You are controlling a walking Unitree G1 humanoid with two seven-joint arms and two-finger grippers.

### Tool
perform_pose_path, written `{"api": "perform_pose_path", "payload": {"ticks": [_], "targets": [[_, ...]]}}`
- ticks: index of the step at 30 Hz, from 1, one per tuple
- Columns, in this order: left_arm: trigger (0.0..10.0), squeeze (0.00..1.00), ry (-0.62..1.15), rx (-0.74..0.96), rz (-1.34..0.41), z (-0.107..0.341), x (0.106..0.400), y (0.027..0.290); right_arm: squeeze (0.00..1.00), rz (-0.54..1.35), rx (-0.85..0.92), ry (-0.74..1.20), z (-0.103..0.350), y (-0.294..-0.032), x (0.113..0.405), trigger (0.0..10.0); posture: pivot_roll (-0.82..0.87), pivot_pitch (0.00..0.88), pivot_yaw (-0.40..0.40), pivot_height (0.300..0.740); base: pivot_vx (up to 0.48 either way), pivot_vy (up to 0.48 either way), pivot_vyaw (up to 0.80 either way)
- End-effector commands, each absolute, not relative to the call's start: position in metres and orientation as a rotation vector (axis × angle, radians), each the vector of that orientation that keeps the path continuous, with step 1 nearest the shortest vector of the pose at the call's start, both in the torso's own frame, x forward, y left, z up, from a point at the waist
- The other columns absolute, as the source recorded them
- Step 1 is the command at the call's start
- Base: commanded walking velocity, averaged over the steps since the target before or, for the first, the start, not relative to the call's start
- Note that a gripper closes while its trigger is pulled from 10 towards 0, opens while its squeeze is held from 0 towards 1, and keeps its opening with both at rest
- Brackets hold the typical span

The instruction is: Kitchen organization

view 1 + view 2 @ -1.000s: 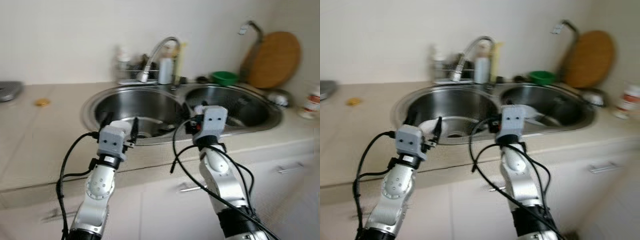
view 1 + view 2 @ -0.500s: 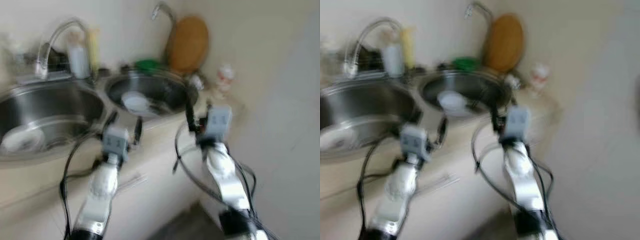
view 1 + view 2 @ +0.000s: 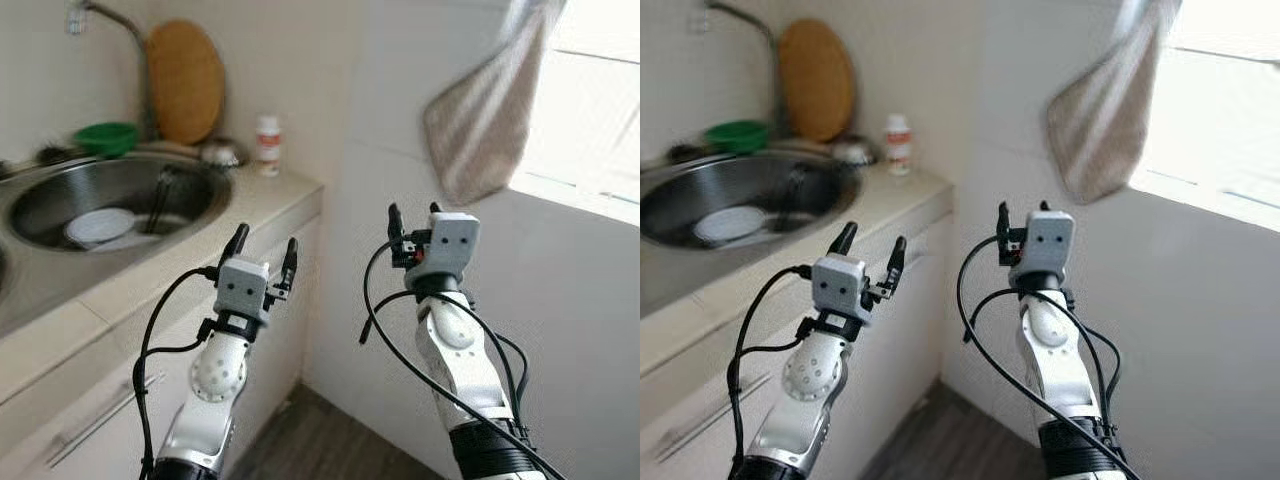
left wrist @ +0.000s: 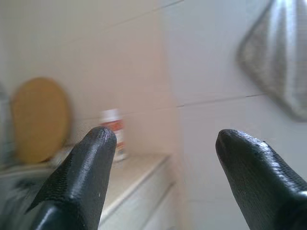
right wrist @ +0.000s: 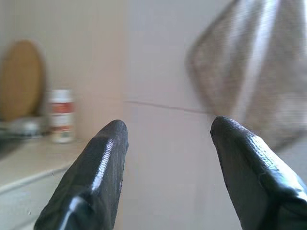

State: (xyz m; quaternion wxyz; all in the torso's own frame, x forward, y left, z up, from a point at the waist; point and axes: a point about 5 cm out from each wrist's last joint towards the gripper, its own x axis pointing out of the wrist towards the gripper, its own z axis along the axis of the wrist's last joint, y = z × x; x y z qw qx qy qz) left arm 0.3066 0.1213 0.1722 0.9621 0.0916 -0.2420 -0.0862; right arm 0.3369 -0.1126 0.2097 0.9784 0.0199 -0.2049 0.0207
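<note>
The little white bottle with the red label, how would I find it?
Start at the steel sink on the counter. Behind its right rim, past the round wooden cutting board leaning on the wall, stands the small white bottle. It is the only upright thing with a red label.

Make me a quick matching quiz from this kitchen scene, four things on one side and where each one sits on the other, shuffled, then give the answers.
Things:
1. white plate
2. green bowl
3. round wooden board
4. white bottle with red label

Places:
A. leaning upright against the wall behind the sink
B. on the counter's end, by the wall corner
C. lying inside the sink basin
D. on the rim behind the basin, beside the board

Pairs: 1-C, 2-D, 3-A, 4-B
</note>
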Motion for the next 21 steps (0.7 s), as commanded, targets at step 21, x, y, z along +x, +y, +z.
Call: {"api": "perform_pose_path", "payload": {"ticks": [21], "targets": [[10.0, 0.0, -0.488, 0.183, -0.174, 0.172, 0.307, 0.122, 0.0, 0.025, -0.049, -0.338, 0.196, -0.108, 0.34, 10.0, 0.07, 0.0, -0.056, 0.74, 0.0, -0.274, -0.8]]}}
